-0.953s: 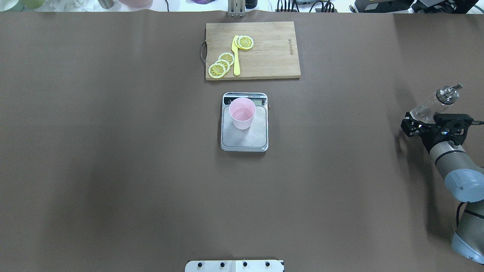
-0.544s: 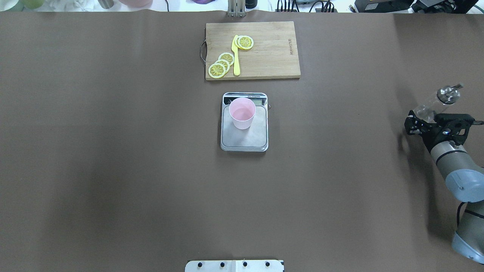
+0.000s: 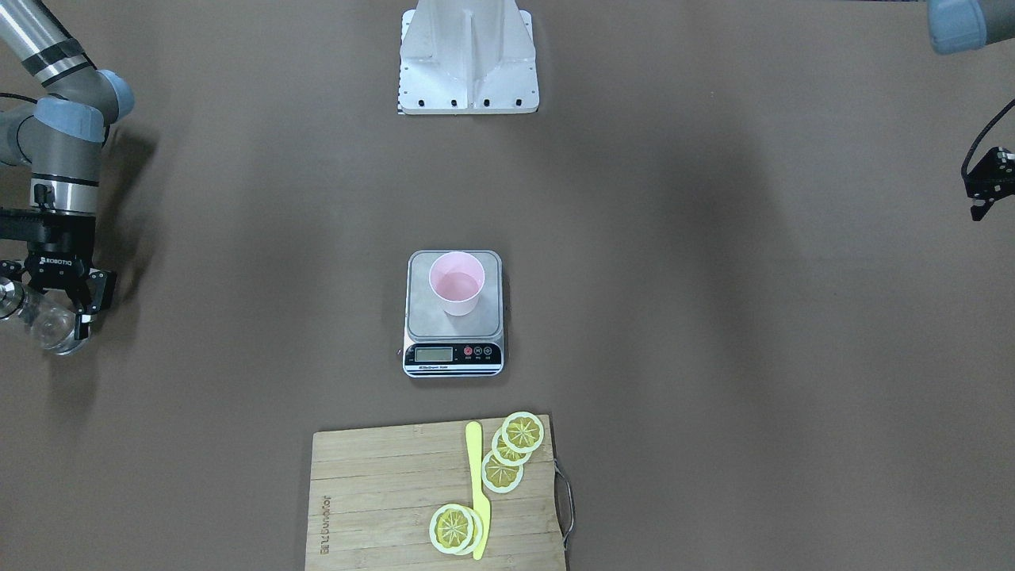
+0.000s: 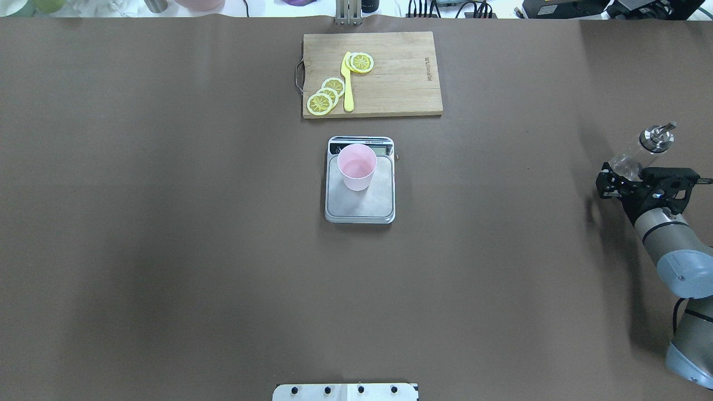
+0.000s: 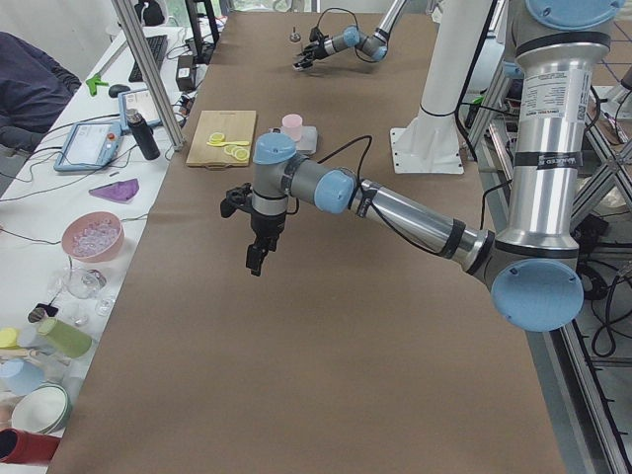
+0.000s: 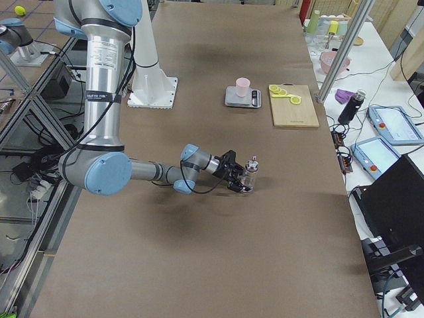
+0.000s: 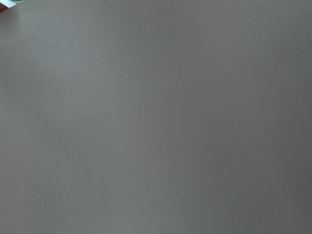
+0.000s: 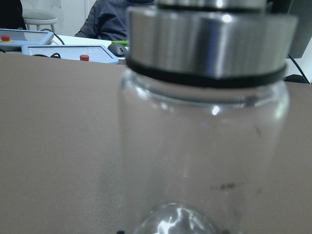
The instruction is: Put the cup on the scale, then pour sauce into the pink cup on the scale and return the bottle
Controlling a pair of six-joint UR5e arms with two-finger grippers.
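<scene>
The pale pink cup (image 4: 356, 166) stands on the grey platform of the scale (image 4: 362, 210) at mid-table; both also show in the front view, the cup (image 3: 457, 283) on the scale (image 3: 419, 317). My right gripper (image 4: 625, 177) is shut on the transparent bottle (image 4: 632, 160) at the table's right side. The bottle is nearly upright, silver spout (image 4: 657, 136) on top, low over the table (image 6: 249, 176). It fills the right wrist view (image 8: 204, 146). The sauce inside cannot be made out. My left gripper (image 3: 987, 186) hangs high over the table, far from everything; I cannot tell its state.
A wooden cutting board (image 4: 401, 83) with lemon slices (image 4: 326, 96) and a yellow knife (image 4: 347, 83) lies beyond the scale. The robot's white base mount (image 3: 468, 59) is at the near edge. Bowls, bottles and tablets line the side bench (image 5: 94, 237).
The right gripper has closed on the bottle and has barely moved. The cup and scale have not moved.
</scene>
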